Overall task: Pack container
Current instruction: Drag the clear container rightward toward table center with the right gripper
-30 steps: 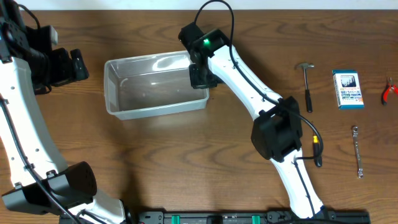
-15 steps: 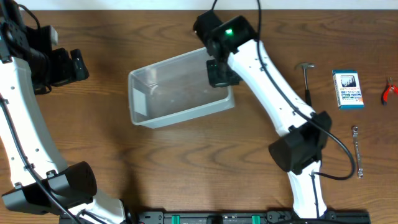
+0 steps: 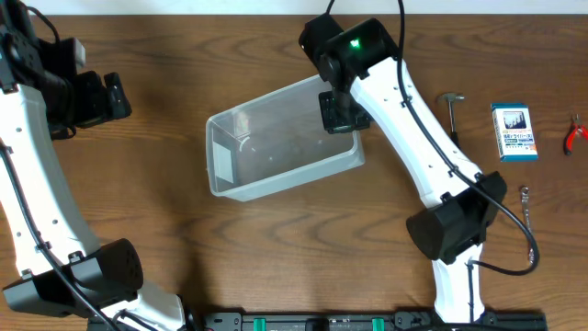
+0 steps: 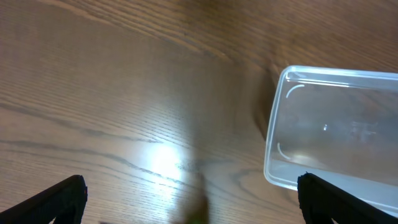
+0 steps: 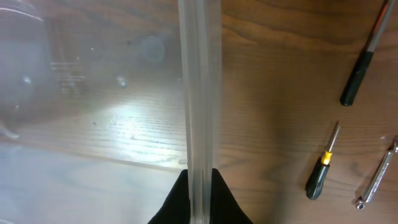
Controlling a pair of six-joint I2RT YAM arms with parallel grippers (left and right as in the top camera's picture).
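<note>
My right claw (image 3: 342, 112) pinches the rim of the container (image 3: 276, 184), probably to carry it toward the hammer (image 3: 450, 99); my left claw (image 4: 193, 202) gapes idle.

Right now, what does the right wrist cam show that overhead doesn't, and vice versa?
Right wrist only: the right gripper shut on the container rim, seen close up, and a screwdriver that overhead does not show.
Overhead only: the blue-and-white box, the red pliers, and the container's full outline, held skewed above the table.
Both: the container, the hammer and the wrench.
</note>
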